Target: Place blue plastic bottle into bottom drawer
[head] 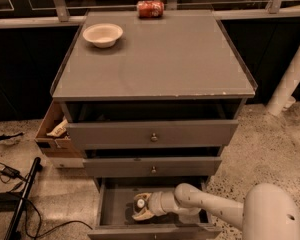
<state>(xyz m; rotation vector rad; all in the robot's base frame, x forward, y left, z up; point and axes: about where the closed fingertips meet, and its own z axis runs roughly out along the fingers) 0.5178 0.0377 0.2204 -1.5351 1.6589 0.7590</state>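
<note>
Reaching into the open bottom drawer [111,210] at the lower centre of the frame, the gripper [143,211] was releasing the blue plastic bottle [140,203]. Only the bottle's white cap showed clearly.

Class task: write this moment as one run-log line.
stage: placing | gripper: inside open bottom drawer | blue plastic bottle: in drawer, at gripper | cabinet top: bowl, red soda can

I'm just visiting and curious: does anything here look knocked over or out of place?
Only the red soda can lies on its side at the back edge of the cabinet top, as if tipped; nothing looks spilled. The tool is down inside the open bottom drawer, at the blue plastic bottle.
</note>
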